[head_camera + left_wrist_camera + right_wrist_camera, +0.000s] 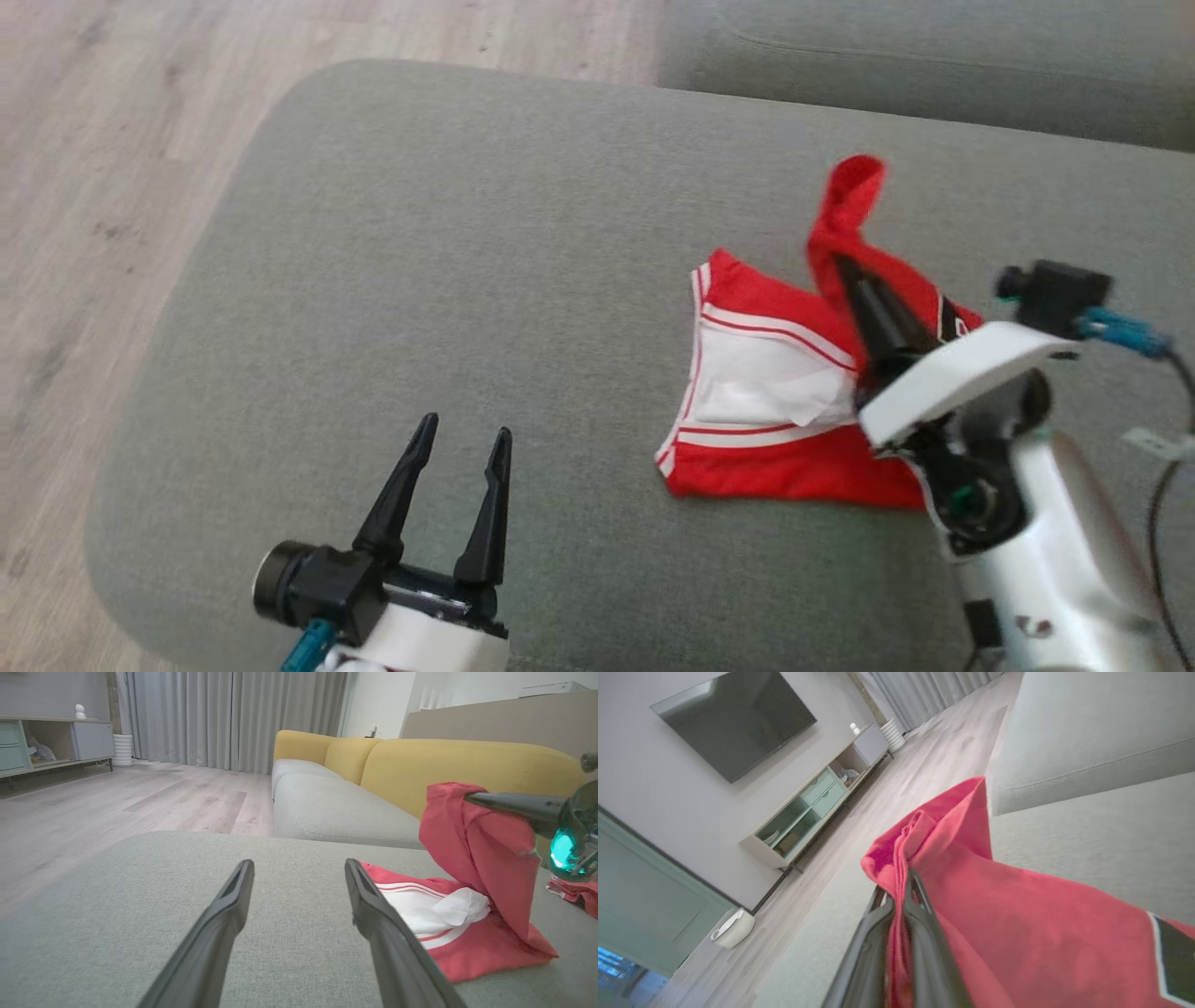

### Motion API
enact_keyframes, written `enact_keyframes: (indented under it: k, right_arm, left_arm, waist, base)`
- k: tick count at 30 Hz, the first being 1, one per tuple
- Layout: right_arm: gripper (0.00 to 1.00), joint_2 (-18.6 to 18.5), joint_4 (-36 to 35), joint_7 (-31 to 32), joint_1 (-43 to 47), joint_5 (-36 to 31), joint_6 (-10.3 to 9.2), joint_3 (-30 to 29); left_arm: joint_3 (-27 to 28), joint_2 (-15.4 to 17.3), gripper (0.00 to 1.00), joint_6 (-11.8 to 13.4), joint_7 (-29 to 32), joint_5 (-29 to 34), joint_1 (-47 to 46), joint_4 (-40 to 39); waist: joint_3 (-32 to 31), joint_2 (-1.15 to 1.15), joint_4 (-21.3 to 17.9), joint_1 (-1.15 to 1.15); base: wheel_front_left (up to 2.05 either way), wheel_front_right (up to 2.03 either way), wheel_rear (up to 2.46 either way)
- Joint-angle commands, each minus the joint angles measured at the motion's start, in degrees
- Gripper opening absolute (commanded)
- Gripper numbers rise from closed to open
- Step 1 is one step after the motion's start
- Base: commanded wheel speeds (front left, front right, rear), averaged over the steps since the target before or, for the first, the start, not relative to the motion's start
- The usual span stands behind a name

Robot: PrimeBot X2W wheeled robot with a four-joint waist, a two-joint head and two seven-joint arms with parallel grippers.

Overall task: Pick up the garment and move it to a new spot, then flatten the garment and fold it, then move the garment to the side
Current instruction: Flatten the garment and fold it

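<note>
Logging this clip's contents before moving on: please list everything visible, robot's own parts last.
Garment: one, red with white stripes, on the cushion, one end lifted.
Cushion: one, grey, under the garment.
Sofa: one, grey seats and yellow backs, behind the cushion.
Floor: one, pale wood, left of the cushion.
Curtains: one set, grey, far wall.
Television: one, dark, wall-mounted.
Cabinet: one, pale with green drawers, under the television.
Left gripper: one, dark, open, above the cushion.
Right gripper: one, dark, shut on the garment.
</note>
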Motion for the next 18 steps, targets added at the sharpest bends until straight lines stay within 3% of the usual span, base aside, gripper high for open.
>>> enact_keyframes:
  k: [1,5,6,7,14,18]
  right_arm:
    - [0.0,1.3,-0.2,-0.5,-3.3,-0.8,0.21,2.5]
    - [0.0,2.2,5.4,-1.6,-4.1,-1.6,0.21,4.9]
    - [0.34,2.3,6.9,-1.7,-4.3,-2.0,0.21,5.4]
    - [0.97,2.4,8.1,-1.7,-4.4,-2.2,0.21,5.9]
    - [1.0,2.4,9.1,-4.6,-4.9,2.8,0.21,8.3]
    - [1.0,2.0,7.0,-7.0,-4.6,2.0,0.21,7.1]
  left_arm:
    - [2.2,-0.6,1.0,-0.5,-0.5,0.7,-1.2,-1.3]
    - [2.5,-1.2,1.0,-1.0,-0.5,1.0,-1.3,-0.9]
    - [2.6,-1.4,1.0,-1.1,-0.5,1.1,-1.3,-0.8]
    - [2.7,-1.5,1.0,-1.2,-0.5,1.1,-1.2,-0.8]
    - [4.0,-1.8,1.0,-1.4,-0.5,1.4,-0.4,-0.3]
    - [4.8,-2.0,1.0,-1.6,-0.5,1.5,0.0,-0.3]
  waist:
    - [0.1,0.0,1.8,0.0]
    - [0.2,0.0,3.8,0.0]
    - [0.3,0.0,4.1,0.0]
    - [0.4,0.0,4.4,0.0]
    - [-0.1,0.0,4.0,0.0]
    - [-1.7,0.0,1.9,0.0]
  base:
    - [0.0,0.0,0.0]
    - [0.0,0.0,0.0]
    - [0.0,0.0,0.0]
    - [0.0,0.0,0.0]
    - [0.0,0.0,0.0]
    - [0.0,0.0,0.0]
